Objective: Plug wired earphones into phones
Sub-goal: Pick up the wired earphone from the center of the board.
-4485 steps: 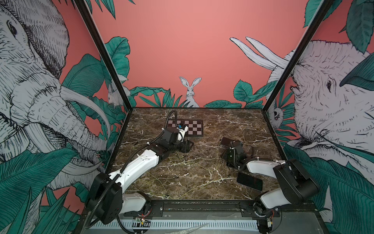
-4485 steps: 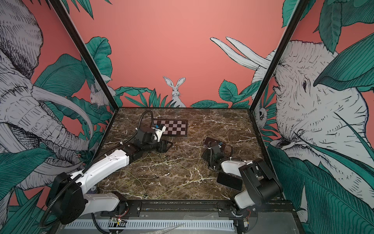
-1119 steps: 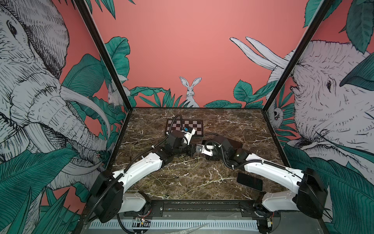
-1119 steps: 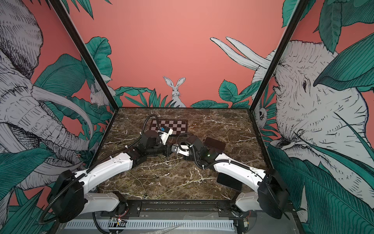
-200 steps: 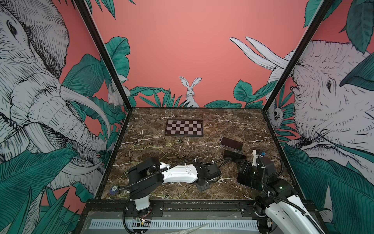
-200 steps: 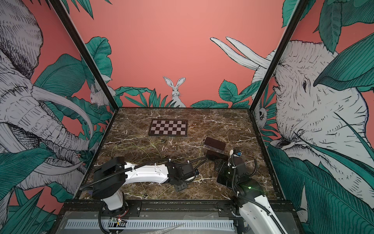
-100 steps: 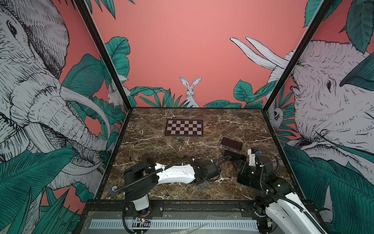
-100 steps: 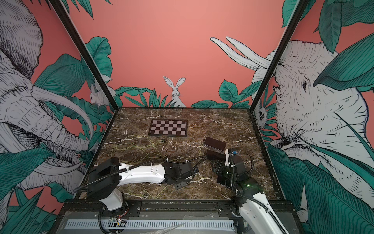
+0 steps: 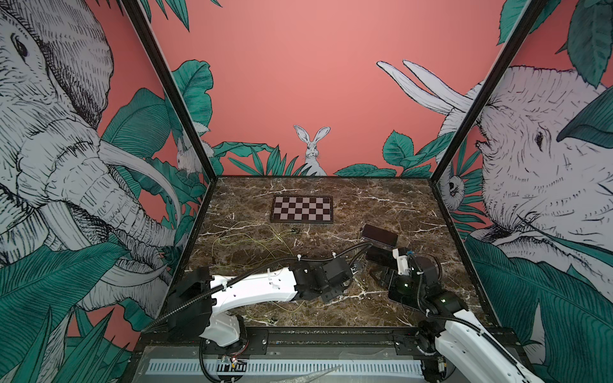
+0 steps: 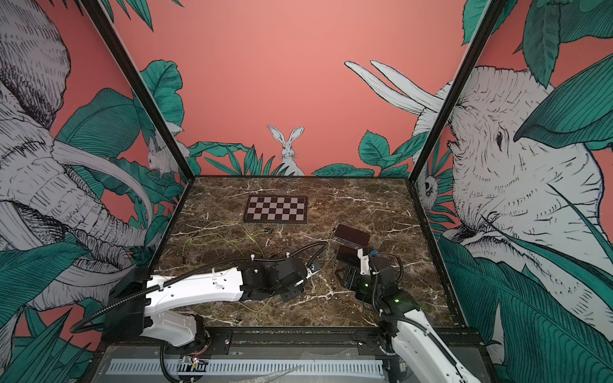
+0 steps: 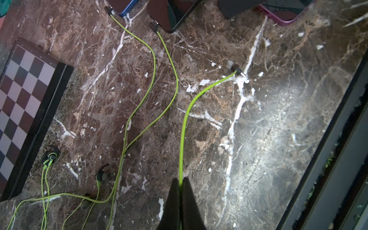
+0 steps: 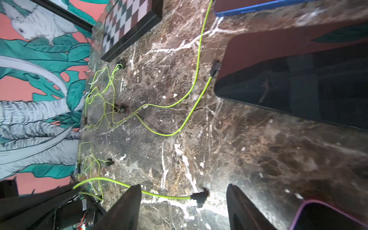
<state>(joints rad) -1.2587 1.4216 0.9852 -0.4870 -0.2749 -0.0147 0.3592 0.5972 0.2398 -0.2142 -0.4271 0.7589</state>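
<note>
Left gripper (image 11: 180, 185) is shown clamped on an earphone cord (image 11: 186, 115) in the wrist views only; the top views hide this. In the right wrist view, the cord's plug (image 12: 199, 196) is seen unplugged, near the purple-cased phone (image 12: 328, 217), between the parted fingers of the right gripper (image 12: 183, 187).

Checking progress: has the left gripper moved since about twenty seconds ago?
Yes. The left gripper was beside the checkerboard plate; it now sits well nearer the camera and rightward, shut on an earphone cord.
</note>
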